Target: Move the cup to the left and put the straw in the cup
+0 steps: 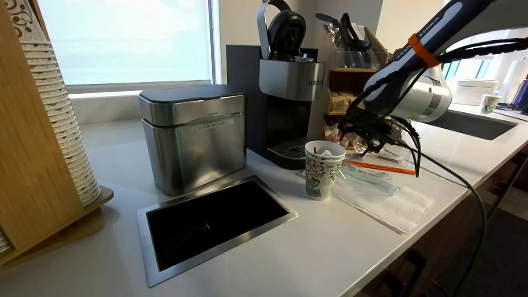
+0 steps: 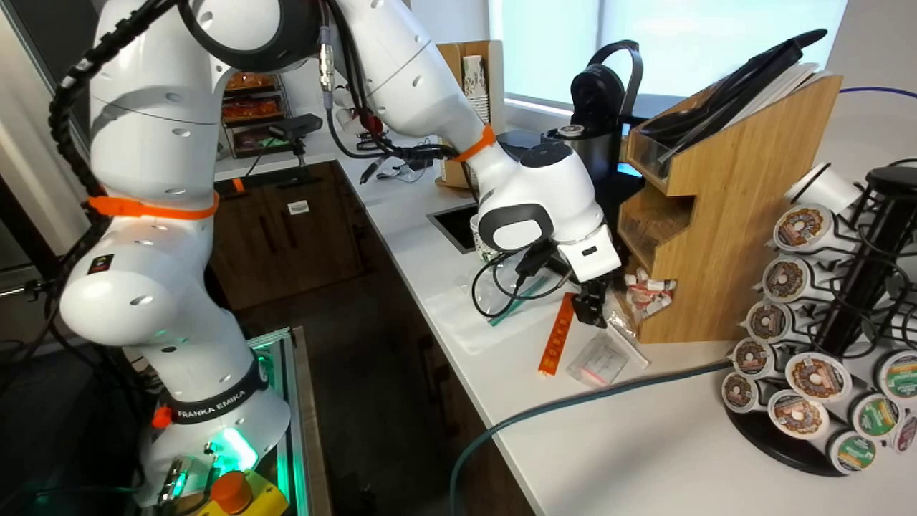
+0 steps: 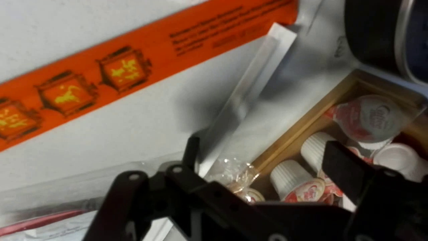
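Note:
The patterned paper cup stands upright on the counter before the coffee maker, holding white crumpled bits and a thin dark stick. In another exterior view the arm covers most of the cup. A long white strip, apparently the paper-wrapped straw, lies on the counter in the wrist view; its lower part passes behind my left-hand finger. Whether they touch I cannot tell. My gripper is open, low over the counter beside the wooden organizer, with creamer pods visible between its fingers. In an exterior view the gripper points down.
An orange chopstick sleeve and a clear packet lie close by. The wooden organizer and coffee maker rise beside the gripper. A metal canister, a counter opening with a metal rim and napkins surround the cup.

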`<action>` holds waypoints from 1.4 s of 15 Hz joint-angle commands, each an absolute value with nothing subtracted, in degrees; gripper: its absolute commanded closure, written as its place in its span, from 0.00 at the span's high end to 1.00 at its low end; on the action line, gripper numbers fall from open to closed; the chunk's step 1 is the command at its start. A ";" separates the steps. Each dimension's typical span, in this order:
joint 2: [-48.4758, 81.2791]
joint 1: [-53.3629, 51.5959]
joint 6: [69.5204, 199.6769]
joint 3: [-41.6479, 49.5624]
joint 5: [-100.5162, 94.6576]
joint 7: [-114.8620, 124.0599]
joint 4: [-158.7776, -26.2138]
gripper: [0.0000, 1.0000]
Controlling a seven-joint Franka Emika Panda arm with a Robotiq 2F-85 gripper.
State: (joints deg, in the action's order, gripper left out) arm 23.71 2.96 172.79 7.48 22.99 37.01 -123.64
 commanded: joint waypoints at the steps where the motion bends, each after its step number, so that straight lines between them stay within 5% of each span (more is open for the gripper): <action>1: 22.27 -0.07 171.59 10.13 22.21 40.55 -124.52 0.95; 4: 21.57 -1.68 170.42 11.98 21.79 41.61 -125.09 0.93; 9: 20.58 -3.25 166.13 13.86 21.46 42.09 -125.18 0.65; 19: 23.52 1.55 157.30 10.62 22.04 42.39 -120.16 0.36; 21: 24.38 1.96 156.25 10.63 21.73 43.07 -119.05 0.15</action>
State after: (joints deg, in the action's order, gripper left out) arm 21.94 0.45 158.69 11.61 21.95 41.51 -121.79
